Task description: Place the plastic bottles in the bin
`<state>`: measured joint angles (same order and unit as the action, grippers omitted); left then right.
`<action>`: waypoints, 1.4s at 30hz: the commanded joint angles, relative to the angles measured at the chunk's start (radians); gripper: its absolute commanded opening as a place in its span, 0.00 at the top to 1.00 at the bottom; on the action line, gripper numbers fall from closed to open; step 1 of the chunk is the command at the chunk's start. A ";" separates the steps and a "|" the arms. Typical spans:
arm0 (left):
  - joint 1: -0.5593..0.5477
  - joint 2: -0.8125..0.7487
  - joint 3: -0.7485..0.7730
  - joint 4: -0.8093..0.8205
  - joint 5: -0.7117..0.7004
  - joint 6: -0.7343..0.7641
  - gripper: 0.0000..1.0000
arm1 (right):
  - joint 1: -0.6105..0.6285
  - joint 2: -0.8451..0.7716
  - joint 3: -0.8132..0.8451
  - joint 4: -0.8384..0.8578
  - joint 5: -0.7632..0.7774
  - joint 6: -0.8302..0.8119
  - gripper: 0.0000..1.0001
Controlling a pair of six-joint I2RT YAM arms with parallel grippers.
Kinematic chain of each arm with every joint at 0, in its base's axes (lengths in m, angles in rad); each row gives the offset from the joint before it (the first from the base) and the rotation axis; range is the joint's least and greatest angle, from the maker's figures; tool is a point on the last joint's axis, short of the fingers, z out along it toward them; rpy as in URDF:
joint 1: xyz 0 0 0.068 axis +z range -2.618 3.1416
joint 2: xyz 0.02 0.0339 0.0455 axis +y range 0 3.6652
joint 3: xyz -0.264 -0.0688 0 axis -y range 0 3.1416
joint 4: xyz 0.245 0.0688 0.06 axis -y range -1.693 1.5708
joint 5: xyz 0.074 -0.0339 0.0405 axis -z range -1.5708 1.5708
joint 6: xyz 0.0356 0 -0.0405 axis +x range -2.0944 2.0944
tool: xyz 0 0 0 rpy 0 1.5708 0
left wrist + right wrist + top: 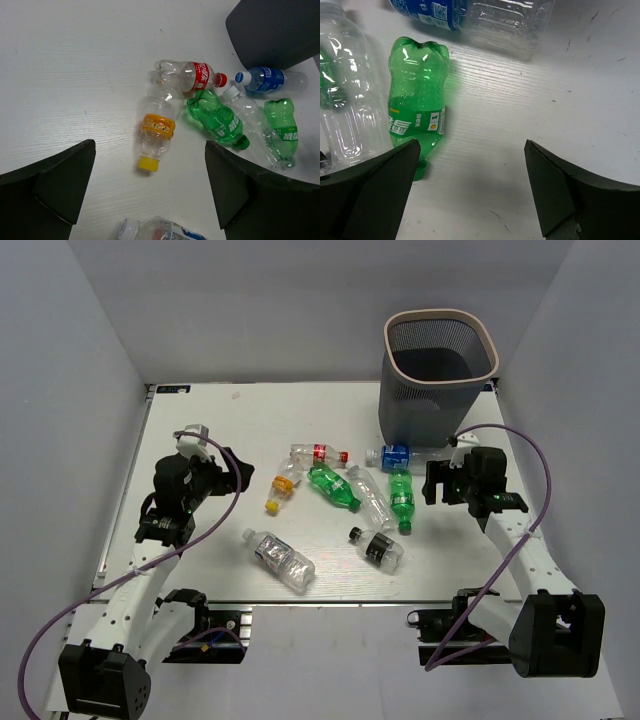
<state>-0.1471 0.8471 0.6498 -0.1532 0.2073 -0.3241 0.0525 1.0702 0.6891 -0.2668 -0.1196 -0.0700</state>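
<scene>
Several plastic bottles lie on their sides mid-table: red-label [318,453], blue-label [398,455], yellow-cap [283,487], two green [333,487] [401,497], a clear one [370,497], black-cap [378,548] and white-cap [278,558]. The bin [430,400] stands upright at the back right. My left gripper [235,468] hangs open left of the pile; in its wrist view the yellow-cap bottle [156,127] lies just ahead of the jaws. My right gripper [440,485] is open right of the pile, with a green bottle [417,100] by its left finger. Neither holds anything.
White table [200,420] inside grey walls. The blue-label bottle [262,80] lies against the foot of the bin [280,30]. Purple cables loop beside each arm.
</scene>
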 commanded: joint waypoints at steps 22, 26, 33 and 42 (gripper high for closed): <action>-0.003 0.053 0.001 -0.261 0.087 0.039 0.17 | 0.064 0.091 0.145 -0.085 -0.335 -0.064 0.10; -0.003 0.053 -0.009 -0.261 0.073 0.039 0.15 | 0.101 0.131 0.130 -0.049 -0.215 -0.005 0.10; -0.003 0.095 0.001 -0.218 0.052 0.039 0.12 | 0.141 0.259 0.115 0.095 0.009 0.064 0.12; -0.023 0.263 0.089 -0.046 0.084 0.069 0.00 | 0.170 0.453 0.130 0.210 0.044 0.087 0.18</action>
<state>-0.1532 1.0729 0.6712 -0.3008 0.2707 -0.2771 0.2131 1.4799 0.7990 -0.1219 -0.1177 -0.0051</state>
